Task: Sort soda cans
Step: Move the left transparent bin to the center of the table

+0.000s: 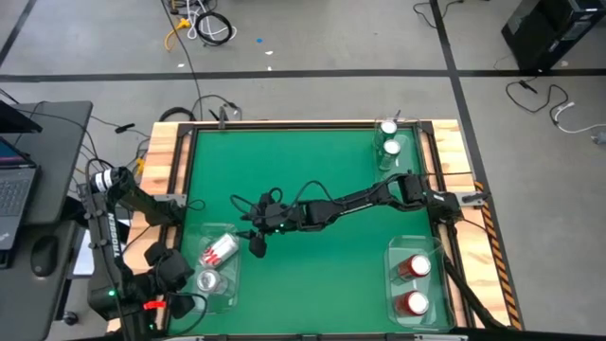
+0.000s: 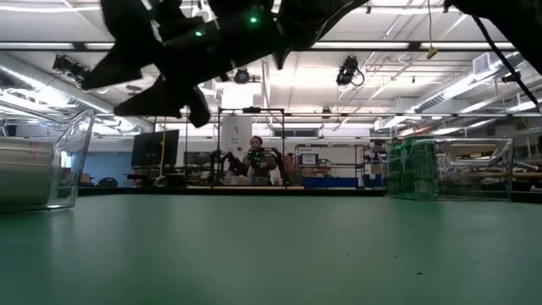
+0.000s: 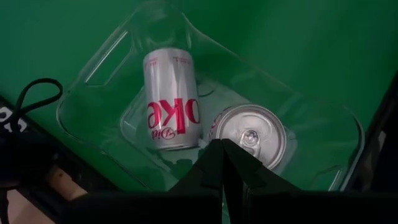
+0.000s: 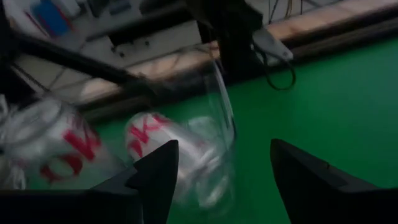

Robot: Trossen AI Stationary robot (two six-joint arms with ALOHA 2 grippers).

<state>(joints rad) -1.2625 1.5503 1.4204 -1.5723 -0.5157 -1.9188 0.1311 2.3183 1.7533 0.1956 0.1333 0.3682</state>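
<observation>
Two silver-grey soda cans are in a clear tray (image 1: 220, 284) at the near left. One lies on its side (image 3: 171, 98); the other stands upright (image 3: 250, 134). My left gripper (image 3: 222, 152) is shut and hangs over the tray's near-left end (image 1: 182, 273), touching nothing. My right gripper (image 1: 258, 239) reaches across from the right and stands open (image 4: 221, 171) just right of this tray, with nothing between its fingers. Two green cans (image 1: 389, 138) stand in a far-right tray. Two red cans (image 1: 414, 284) stand in a near-right tray.
Wooden borders (image 1: 159, 161) frame the green table top (image 1: 303, 170). In the low view the silver cans' tray (image 2: 51, 169) stands at the left and the green cans' tray (image 2: 423, 169) at the right. A person sits in the room beyond. A laptop (image 1: 14, 180) is left of the table.
</observation>
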